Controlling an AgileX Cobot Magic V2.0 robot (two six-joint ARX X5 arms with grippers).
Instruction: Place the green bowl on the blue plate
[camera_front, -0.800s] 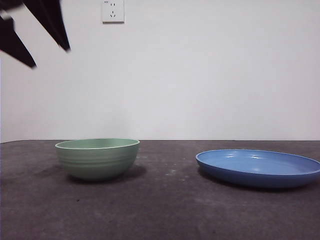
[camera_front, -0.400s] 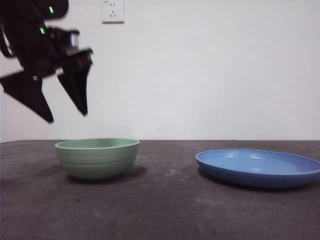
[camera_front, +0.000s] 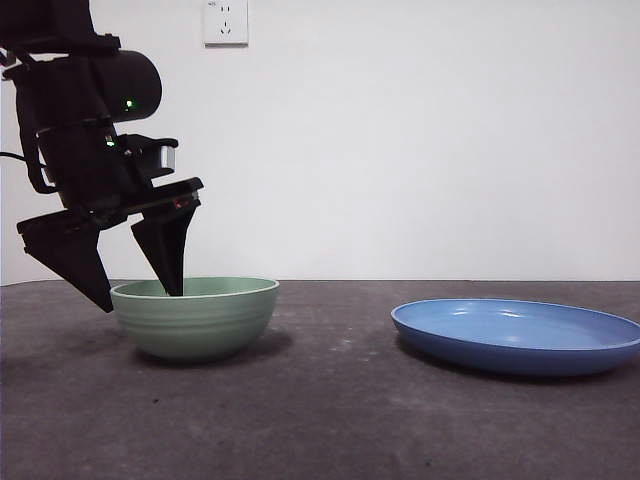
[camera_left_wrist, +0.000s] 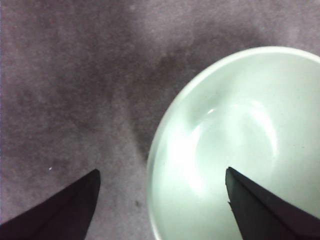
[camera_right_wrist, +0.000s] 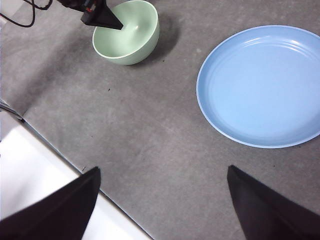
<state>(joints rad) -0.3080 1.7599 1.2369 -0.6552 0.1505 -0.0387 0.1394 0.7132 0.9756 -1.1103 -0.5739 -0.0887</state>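
Note:
The pale green bowl (camera_front: 195, 317) stands upright on the dark table at the left; it also shows in the left wrist view (camera_left_wrist: 240, 145) and the right wrist view (camera_right_wrist: 127, 31). My left gripper (camera_front: 135, 285) is open and straddles the bowl's left rim, one jaw inside the bowl and one outside, in the left wrist view (camera_left_wrist: 160, 200). The blue plate (camera_front: 517, 334) lies flat at the right, apart from the bowl, also in the right wrist view (camera_right_wrist: 262, 85). My right gripper (camera_right_wrist: 160, 200) is open and empty, high above the table.
A white wall with a socket (camera_front: 225, 21) stands behind the table. The table's edge and a white surface (camera_right_wrist: 45, 185) show in the right wrist view, with a black cable (camera_right_wrist: 22, 17) near the bowl.
My left gripper has come down from the upper left corner to the bowl's left rim. The bowl and the plate have not moved.

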